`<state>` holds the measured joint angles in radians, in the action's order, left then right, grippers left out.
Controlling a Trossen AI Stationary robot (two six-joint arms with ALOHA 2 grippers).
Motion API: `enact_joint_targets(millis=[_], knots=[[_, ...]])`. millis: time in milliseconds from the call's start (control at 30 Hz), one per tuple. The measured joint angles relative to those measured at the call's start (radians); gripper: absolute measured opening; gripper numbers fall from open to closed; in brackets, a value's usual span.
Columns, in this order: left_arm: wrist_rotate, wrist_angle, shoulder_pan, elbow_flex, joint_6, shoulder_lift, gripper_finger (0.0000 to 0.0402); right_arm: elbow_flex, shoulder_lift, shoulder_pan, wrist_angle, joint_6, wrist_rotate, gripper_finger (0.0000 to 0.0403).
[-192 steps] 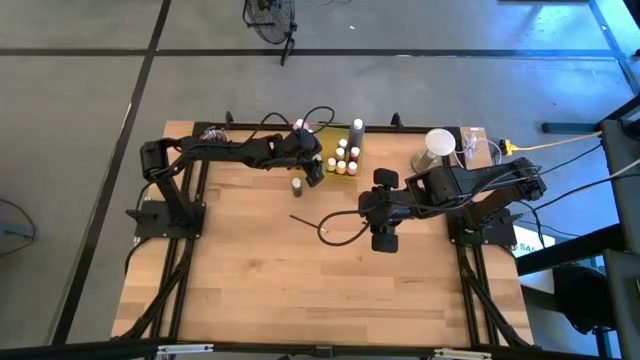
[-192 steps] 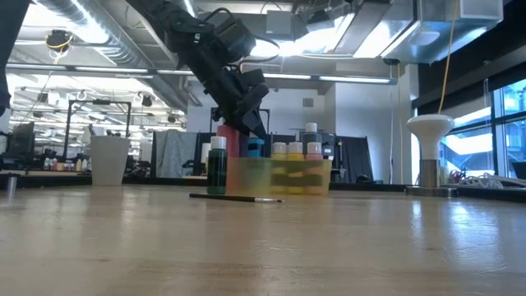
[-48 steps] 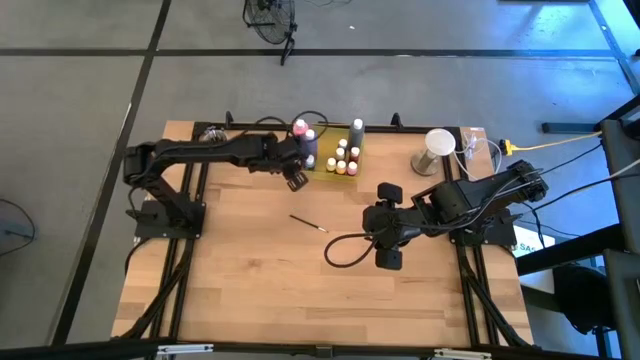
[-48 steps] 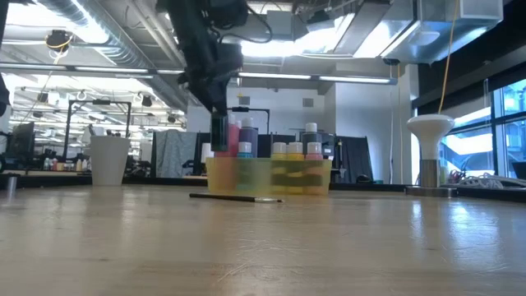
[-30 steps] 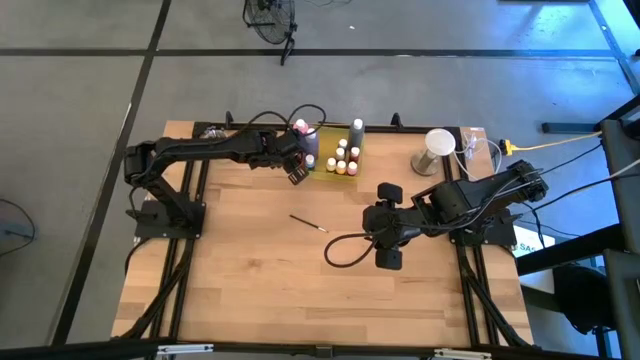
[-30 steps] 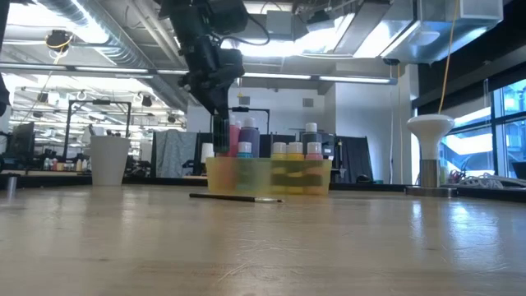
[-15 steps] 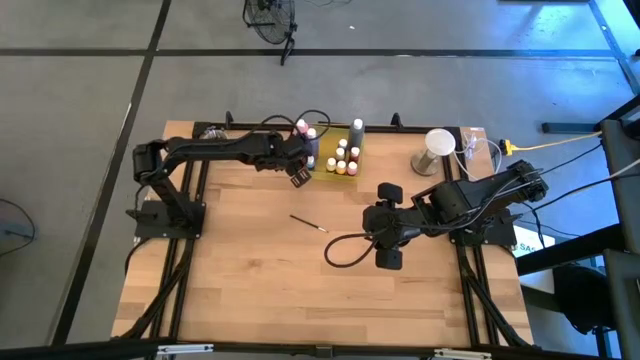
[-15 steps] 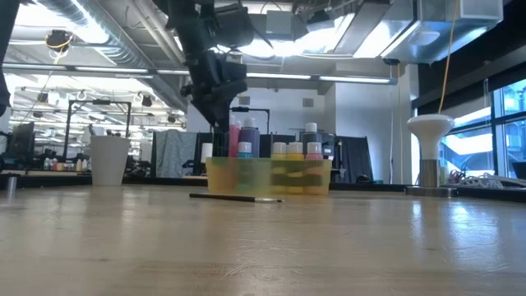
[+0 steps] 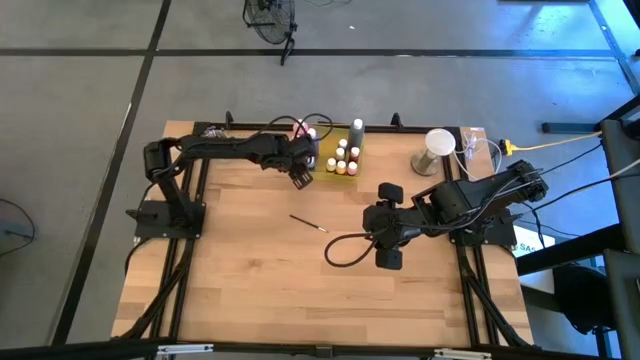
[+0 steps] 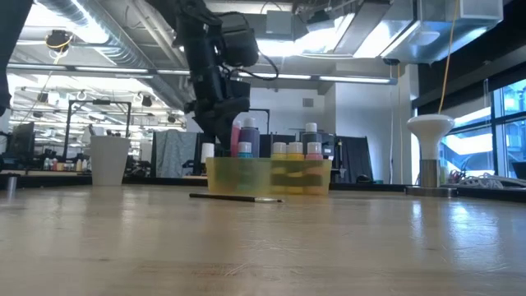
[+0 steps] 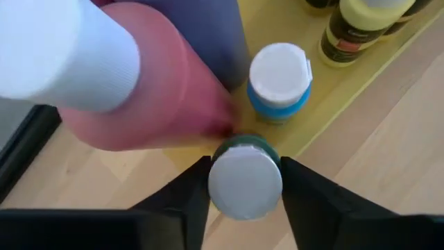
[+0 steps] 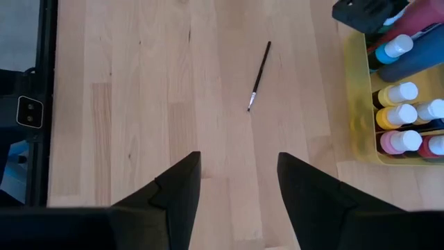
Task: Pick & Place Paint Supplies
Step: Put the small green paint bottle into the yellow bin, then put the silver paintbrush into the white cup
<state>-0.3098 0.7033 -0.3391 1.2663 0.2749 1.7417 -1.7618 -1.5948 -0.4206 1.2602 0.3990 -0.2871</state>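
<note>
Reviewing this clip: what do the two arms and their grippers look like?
Both arms are black, jointed and boxy. The left gripper and right gripper each have two dark, tapering fingers. A black cable loops beside the right arm, and another arches over the left arm's wrist.

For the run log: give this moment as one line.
left gripper: around green white-capped bottle in yellow tray corner | right gripper: open, empty, hovering mid-table | brush: lying on table

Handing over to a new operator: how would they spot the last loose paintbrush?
Start at the yellow tray at the table's far edge. Nearer the table's middle, the paintbrush lies flat alone on bare wood. It is a thin dark stick with a pale tip, unlike the capped bottles standing in the tray.
</note>
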Motion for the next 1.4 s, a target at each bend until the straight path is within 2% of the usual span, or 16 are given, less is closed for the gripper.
enact_joint_targets(millis=[167, 300, 467, 667, 800, 900, 1000, 1200, 1300, 1400], knots=[[0.024, 0.005, -0.001, 0.0, 0.0, 0.008, 0.0215, 0.0, 0.0, 0.0, 0.0, 0.006, 0.0, 0.0193], [0.014, 0.005, -0.001, 0.0, -0.011, 0.008, 0.0246, 0.0, 0.0, 0.0, 0.0, 0.006, 0.0, 0.0193], [0.012, 0.039, -0.001, 0.011, -0.03, -0.003, 0.0255, 0.0, 0.0, 0.0, 0.0, 0.005, 0.001, 0.0193], [0.007, 0.234, 0.038, 0.115, 0.021, -0.071, 0.0253, 0.0, 0.0, 0.0, 0.0, 0.005, 0.002, 0.0192], [0.077, 0.271, 0.124, 0.154, -0.088, -0.126, 0.0253, 0.0, 0.0, -0.021, 0.0, -0.002, 0.006, 0.0192], [0.166, 0.251, 0.207, 0.154, -0.21, -0.146, 0.0253, 0.0, 0.0, -0.083, -0.005, 0.001, 0.032, 0.0192], [0.185, 0.197, 0.298, 0.147, -0.297, -0.14, 0.0253, 0.0, 0.0, -0.165, -0.008, 0.036, 0.004, 0.0192], [0.304, 0.003, 0.433, 0.118, -0.479, -0.051, 0.0253, 0.0, 0.0, -0.299, -0.012, 0.127, -0.123, 0.0192], [0.329, -0.028, 0.456, 0.114, -0.541, -0.002, 0.0253, 0.0, 0.0, -0.345, -0.011, 0.185, -0.165, 0.0192], [0.396, -0.055, 0.453, 0.114, -0.597, 0.053, 0.0253, 0.0, 0.0, -0.384, -0.01, 0.233, -0.19, 0.0192]])
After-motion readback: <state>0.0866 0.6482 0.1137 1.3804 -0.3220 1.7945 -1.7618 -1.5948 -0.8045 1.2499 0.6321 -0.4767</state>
